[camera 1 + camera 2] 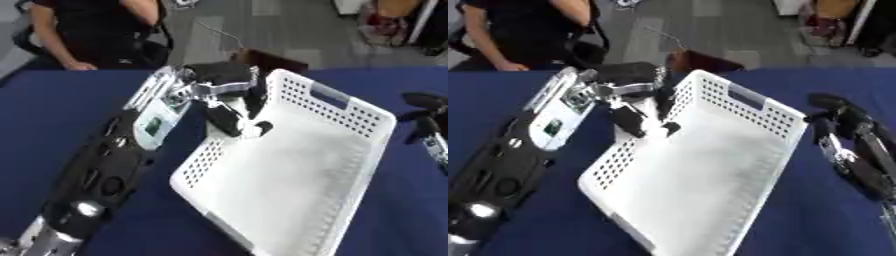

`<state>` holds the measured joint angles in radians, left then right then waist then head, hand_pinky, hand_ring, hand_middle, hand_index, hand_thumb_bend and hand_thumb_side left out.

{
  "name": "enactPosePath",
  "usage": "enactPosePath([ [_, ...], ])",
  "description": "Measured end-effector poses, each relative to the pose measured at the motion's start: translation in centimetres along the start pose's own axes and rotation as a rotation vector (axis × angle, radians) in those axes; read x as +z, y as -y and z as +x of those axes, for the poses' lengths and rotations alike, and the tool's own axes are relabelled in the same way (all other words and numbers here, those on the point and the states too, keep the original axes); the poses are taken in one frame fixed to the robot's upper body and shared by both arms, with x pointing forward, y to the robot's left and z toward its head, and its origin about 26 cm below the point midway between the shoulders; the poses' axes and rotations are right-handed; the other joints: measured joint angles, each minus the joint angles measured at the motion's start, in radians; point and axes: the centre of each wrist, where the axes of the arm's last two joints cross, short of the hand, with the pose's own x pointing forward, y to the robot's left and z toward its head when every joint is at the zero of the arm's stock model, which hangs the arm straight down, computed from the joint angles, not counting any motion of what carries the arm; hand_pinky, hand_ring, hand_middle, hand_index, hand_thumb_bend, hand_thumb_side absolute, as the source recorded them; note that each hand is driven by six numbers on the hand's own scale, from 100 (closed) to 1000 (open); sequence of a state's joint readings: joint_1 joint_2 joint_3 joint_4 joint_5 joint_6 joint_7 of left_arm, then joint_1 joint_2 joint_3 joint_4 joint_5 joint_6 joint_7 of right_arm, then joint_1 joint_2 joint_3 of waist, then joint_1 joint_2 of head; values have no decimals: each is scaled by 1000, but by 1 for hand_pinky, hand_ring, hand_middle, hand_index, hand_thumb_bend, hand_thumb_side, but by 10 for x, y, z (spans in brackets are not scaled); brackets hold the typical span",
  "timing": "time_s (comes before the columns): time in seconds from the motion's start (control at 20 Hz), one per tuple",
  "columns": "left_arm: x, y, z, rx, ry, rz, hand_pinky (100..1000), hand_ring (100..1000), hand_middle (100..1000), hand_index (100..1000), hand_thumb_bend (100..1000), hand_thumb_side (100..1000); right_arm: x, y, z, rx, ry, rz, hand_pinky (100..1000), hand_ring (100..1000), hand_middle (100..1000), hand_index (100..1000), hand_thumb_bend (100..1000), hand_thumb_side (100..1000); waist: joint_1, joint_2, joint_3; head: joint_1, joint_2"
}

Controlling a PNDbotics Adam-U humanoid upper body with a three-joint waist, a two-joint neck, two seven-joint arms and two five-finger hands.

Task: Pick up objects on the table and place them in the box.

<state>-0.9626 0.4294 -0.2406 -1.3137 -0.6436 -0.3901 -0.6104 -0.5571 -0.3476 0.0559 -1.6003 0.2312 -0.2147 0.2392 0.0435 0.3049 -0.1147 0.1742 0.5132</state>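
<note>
Left hand (229, 95) reaching in from 7 o'clock, poised over the far-left corner of the white basket (354, 112), at roughly 11 o'clock of the basket. Fingers curled downward over the perforated rim, some dipping inside the wall; something white sits pinched between them, showing against the dark finger shapes. Black and silver left forearm (105, 165) stretched across the dark blue table (52, 110) from the lower left. Basket lying askew in the centre, slotted handle at 1 o'clock, inside bare white as far as visible. Right hand (846, 125) at 3 o'clock, just beside the basket's right wall, fingers dark and blurred, pose unclear.
</note>
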Motion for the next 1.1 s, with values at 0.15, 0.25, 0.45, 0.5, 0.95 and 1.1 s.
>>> enactPosePath([
  [0.15,-3,4,0,13,7,-5,100,100,100,177,100,377,0,-2,-1,-4,-4,12,507,739,876,880,100,793,0,1,0,0,0],
  [0.25,-6,8,1,21,16,-8,100,100,100,178,100,382,0,-2,-2,-8,-6,16,507,739,876,881,100,789,-1,3,0,0,0],
  [0.45,-9,10,4,32,39,-1,100,100,136,218,169,428,0,-4,-2,-18,-5,17,508,739,877,881,100,794,-1,4,0,0,0],
  [0.5,-10,11,5,33,46,0,100,100,163,247,261,466,0,-5,-3,-20,-5,18,508,739,877,881,100,794,-1,4,0,0,0],
  [0.95,-12,6,15,-15,137,41,535,694,759,816,742,880,0,-5,-4,-20,-6,22,508,739,877,881,100,793,-1,4,2,1,0],
  [1.1,-11,6,17,-11,155,55,588,761,813,842,727,910,0,-5,-4,-20,-6,22,508,739,878,881,100,793,-1,4,3,1,0],
])
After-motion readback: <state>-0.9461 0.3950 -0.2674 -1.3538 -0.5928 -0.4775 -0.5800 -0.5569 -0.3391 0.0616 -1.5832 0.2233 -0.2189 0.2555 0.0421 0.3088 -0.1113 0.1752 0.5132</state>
